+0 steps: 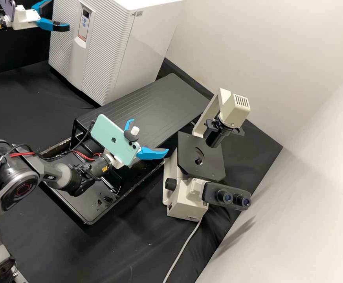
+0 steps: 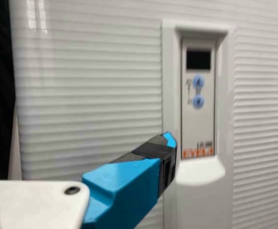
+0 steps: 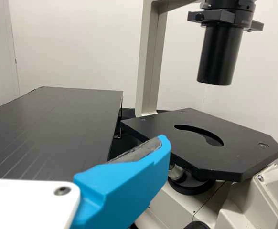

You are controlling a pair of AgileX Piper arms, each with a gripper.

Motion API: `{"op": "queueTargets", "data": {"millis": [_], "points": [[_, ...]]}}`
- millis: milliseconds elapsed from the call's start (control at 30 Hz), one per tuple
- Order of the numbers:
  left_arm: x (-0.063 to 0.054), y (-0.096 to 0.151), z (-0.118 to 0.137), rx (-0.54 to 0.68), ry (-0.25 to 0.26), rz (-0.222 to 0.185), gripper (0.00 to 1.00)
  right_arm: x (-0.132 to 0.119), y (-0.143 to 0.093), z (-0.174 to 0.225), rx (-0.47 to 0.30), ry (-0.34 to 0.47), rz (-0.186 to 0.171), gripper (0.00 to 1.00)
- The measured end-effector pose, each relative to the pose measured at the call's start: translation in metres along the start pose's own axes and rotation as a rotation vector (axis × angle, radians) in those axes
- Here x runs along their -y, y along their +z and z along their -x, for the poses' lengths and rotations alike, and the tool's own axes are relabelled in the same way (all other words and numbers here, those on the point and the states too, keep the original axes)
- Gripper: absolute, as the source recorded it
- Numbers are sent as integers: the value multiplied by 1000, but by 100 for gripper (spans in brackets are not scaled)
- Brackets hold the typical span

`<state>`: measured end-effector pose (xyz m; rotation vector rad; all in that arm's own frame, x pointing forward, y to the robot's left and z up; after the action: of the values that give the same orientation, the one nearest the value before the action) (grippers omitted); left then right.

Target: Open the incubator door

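The white incubator (image 1: 147,43) stands at the back left, its ribbed front door (image 1: 102,59) shut. In front of that door, at the upper left, my left gripper (image 1: 59,15) is held open and empty. From the left wrist, one blue finger of the left gripper (image 2: 124,191), its tip wrapped in dark material, overlaps the edge of the door's control column (image 2: 170,86); contact cannot be told. My right gripper (image 1: 149,136), open and empty, is over the black stand beside the microscope. One finger of the right gripper (image 3: 124,186) shows before the microscope stage in the right wrist view.
A beige microscope (image 1: 183,196) with a black stage (image 1: 202,161) stands right of the right gripper. A black flat-topped stand (image 1: 159,98) lies between incubator and microscope, with a black tray (image 1: 87,214) at its near side. A white wall rises behind.
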<state>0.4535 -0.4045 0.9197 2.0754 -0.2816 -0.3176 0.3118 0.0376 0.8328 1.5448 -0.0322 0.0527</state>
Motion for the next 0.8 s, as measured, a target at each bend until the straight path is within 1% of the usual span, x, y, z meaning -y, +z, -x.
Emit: {"op": "queueTargets", "data": {"millis": [67, 367, 633, 800], "points": [[2, -2, -1, -10, -17, -6, 100, 0, 0, 0, 0, 0, 0, 100], [2, -2, -1, -13, -21, -6, 100, 0, 0, 0, 0, 0, 0, 100], [-8, 1, 1, -9, -1, -21, 100, 0, 0, 0, 0, 0, 0, 100], [-9, 1, 0, -6, 4, -24, 100, 0, 0, 0, 0, 0, 0, 100]]}}
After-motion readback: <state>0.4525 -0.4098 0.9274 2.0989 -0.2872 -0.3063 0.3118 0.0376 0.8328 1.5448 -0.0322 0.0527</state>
